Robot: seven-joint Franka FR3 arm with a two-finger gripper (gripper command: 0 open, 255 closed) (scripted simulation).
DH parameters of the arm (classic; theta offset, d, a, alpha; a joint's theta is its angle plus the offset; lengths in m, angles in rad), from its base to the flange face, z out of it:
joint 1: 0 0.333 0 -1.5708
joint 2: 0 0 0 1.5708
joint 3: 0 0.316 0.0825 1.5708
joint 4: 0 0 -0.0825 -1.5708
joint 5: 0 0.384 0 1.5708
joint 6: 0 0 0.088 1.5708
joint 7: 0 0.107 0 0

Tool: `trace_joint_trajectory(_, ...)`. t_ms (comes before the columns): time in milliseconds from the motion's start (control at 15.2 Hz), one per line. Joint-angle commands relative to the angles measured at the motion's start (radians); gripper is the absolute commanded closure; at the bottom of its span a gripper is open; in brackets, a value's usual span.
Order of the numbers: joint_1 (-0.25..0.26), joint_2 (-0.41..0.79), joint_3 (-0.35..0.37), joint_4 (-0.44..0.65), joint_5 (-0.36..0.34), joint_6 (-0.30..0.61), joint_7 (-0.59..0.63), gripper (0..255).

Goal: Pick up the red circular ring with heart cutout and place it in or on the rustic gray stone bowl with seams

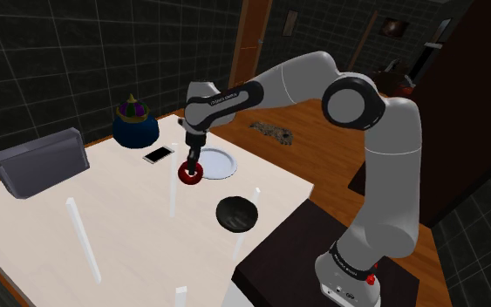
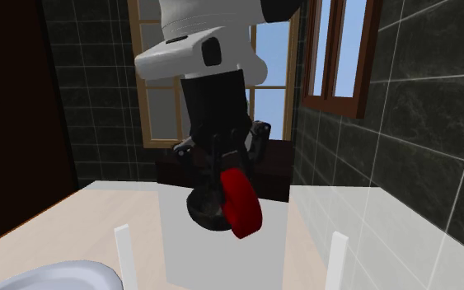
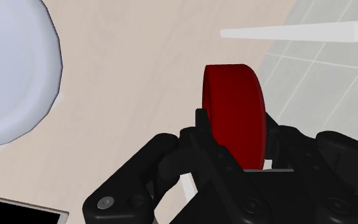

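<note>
A red ring (image 1: 190,174) hangs just above the pale table, clasped edge-on between the black fingers of my gripper (image 1: 191,166). In the wrist view the ring (image 3: 233,114) stands upright in the gripper (image 3: 234,143), its thick red rim facing out. The second exterior view has the ring (image 2: 242,204) tilted under the gripper (image 2: 230,177), with the dark bowl (image 2: 203,216) right behind it. That dark round bowl (image 1: 236,214) sits on the table near its edge by the stand, a short way from the ring toward the shoulder view's lower right.
A white plate (image 1: 217,162) lies just beyond the ring. A phone (image 1: 158,154), a blue pot with a purple lid (image 1: 135,126) and a grey box (image 1: 38,161) stand farther left. Thin white posts (image 1: 82,235) rise from the table. The plate (image 3: 12,70) lies beside the gripper.
</note>
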State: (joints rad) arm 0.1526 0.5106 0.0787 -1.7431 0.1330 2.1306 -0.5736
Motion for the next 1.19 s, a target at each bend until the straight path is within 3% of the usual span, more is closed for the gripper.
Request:
trace_joint_trajectory(0,0.0,-0.012,0.0,0.002,0.0,-0.014,0.002,255)
trace_joint_trajectory(528,-0.043,-0.298,-0.006,-0.411,0.033,0.105,-0.075,255)
trace_joint_trajectory(1056,-0.081,-0.595,-0.035,-0.77,0.054,0.155,-0.164,255)
trace_joint_trajectory(1122,-0.081,-0.584,-0.035,-0.773,0.056,0.17,-0.166,255)
